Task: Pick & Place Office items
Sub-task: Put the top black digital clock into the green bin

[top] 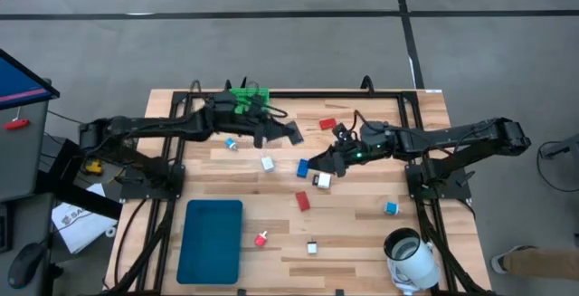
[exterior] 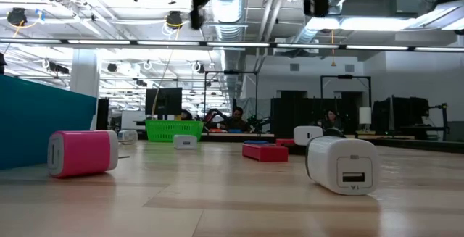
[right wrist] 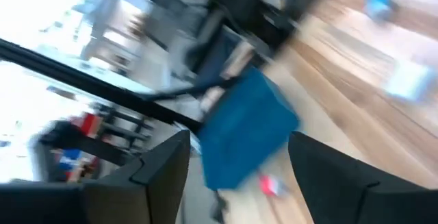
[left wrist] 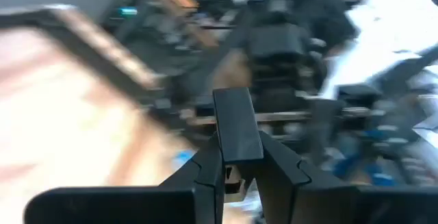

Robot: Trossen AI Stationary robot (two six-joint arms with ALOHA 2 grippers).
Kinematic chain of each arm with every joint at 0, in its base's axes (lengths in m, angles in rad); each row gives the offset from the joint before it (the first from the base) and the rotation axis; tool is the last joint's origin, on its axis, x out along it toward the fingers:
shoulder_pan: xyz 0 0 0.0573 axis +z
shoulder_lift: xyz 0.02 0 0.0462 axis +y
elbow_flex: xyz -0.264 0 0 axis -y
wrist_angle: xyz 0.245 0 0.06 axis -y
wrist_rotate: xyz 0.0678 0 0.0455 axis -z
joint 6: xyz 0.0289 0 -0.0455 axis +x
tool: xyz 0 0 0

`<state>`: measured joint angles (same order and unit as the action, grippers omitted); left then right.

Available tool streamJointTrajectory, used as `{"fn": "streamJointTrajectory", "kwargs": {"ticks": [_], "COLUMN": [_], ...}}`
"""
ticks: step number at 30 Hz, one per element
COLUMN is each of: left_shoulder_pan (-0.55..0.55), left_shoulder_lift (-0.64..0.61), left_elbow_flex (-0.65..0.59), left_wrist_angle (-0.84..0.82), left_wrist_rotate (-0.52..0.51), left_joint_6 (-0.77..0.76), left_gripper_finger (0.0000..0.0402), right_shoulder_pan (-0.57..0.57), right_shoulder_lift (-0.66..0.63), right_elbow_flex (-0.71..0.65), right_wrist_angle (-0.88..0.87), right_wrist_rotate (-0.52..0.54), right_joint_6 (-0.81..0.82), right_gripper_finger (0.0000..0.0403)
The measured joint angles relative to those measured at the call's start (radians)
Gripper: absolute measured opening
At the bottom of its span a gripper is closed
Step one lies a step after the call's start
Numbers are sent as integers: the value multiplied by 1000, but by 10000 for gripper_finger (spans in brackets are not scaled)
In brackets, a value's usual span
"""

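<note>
Small office items lie scattered on the wooden table: a red block [top: 327, 124], a cyan-white bit [top: 232, 144], a white bit [top: 268, 163], a blue block [top: 302, 168], a white cube [top: 322, 180], a red block [top: 302, 201], a cyan cube [top: 391, 208], a pink-red bit [top: 261, 239] and a white bit [top: 312, 248]. My left gripper [top: 291, 135] hangs right of the green bin [top: 249, 99], shut on a black oblong block [left wrist: 236, 125]. My right gripper [top: 315, 162] is open above the blue block and white cube. My left gripper pinches the black oblong block between its two fingers [left wrist: 205, 172]. The fingers are on its rear end [left wrist: 238, 157], and the block lies crosswise at the fingertips, its length across the fingers. The block is lifted clear of the table.
A teal tray [top: 210, 239] lies at the near left of the table. A large white mug-like cylinder [top: 412, 255] stands at the near right corner. In the low view a pink cube [exterior: 83, 152] and a white charger-like piece [exterior: 341, 163] lie close to the camera.
</note>
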<state>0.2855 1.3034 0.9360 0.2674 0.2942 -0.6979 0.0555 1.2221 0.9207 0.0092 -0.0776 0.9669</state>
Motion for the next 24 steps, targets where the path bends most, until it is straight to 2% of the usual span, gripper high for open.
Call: {"fn": "streamJointTrajectory", "kwargs": {"ticks": [6,12,15,17,21,24], "left_shoulder_pan": [76,101,96,82,54,80], "left_shoulder_lift": [-209,-373,-387,-365,-259,-144], "left_elbow_flex": [0,0,0,0,0,0], "left_wrist_angle": [-448,-834,-983,-1023,-959,-868], "left_wrist_rotate": [-336,-639,-673,-667,-653,-654], "left_joint_6": [156,133,69,40,-1,-14], "left_gripper_finger": [50,50,50,50,51,51], "right_shoulder_pan": [4,20,32,42,43,41], "right_shoulder_lift": [-9,-13,-13,-13,-13,-13], "right_elbow_flex": [0,0,0,0,0,0], "right_wrist_angle": [-252,-349,-384,-401,-410,-410], "right_wrist_rotate": [25,52,69,84,105,114], "right_joint_6": [42,94,119,134,151,157], "right_gripper_finger": [234,226,224,223,223,223]}}
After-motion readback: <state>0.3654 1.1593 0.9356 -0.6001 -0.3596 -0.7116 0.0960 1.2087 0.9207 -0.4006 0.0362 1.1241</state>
